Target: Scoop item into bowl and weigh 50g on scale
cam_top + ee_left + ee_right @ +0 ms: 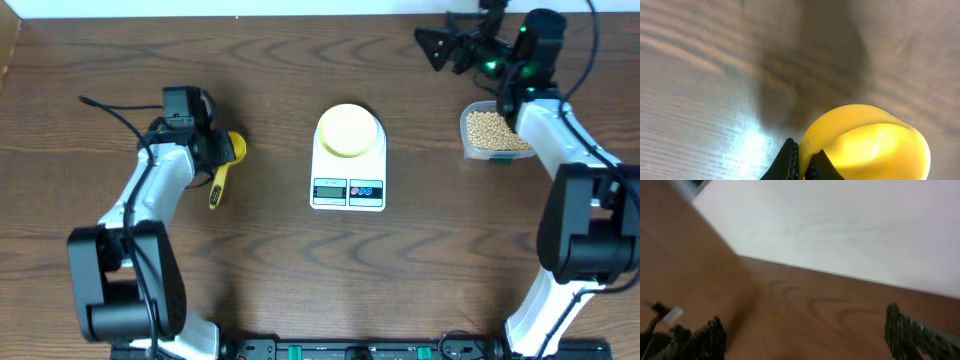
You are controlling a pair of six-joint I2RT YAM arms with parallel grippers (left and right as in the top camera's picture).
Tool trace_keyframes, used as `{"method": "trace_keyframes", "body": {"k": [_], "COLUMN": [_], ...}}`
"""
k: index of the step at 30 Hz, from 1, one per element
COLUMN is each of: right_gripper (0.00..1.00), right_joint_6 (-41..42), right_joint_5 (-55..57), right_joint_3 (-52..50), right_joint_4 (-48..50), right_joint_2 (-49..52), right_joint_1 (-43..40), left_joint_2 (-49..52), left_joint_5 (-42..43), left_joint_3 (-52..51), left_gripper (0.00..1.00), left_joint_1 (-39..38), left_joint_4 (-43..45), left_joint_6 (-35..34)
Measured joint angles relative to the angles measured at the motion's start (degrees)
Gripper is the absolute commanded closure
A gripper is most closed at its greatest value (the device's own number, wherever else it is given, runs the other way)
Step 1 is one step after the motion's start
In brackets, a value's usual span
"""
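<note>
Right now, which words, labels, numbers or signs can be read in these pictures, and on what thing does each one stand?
No text can be read in any view.
Display of the scale: too small to read.
Red and blue buttons beside it: any labels are too small to read.
Yellow scoop: dark markings on the handle, too small to read.

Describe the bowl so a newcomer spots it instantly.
Find the white scale at the table's centre. The bowl sits on its platform, behind the display. It is round and pale yellow, unlike the clear container of beans to the right.
</note>
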Motion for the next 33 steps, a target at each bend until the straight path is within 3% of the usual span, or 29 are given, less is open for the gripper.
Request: {"method": "trace_keyframes", "body": {"k": [12, 23, 28, 33], "right_gripper": [0.01, 0.01, 0.01, 0.01], "right_joint_6": [2.71, 2.89, 2.89, 2.89], "right_joint_5": [0.33, 0.87, 0.92, 1.05], "right_joint_3": [0.02, 0.02, 0.02, 0.02], "right_joint_4": [4.20, 3.37, 3.37, 3.39], "right_joint_2": [1.25, 1.25, 1.27, 1.25], "right_joint_1": [7.17, 8.00, 8.59, 8.68], "left_joint_2": [-7.19, -7.43, -7.43, -7.43], "left_joint_5": [0.00, 0.00, 0.00, 0.00], "left_joint_3": [0.24, 0.28, 0.28, 0.28], "left_gripper": [0.92, 0.92, 0.92, 0.92], "left_joint_1": [0.00, 0.00, 0.00, 0.00], "left_joint_4": [12.55, 17.25, 17.25, 17.27], "left_joint_6": [-13.05, -43.08, -53.20, -58.58]}}
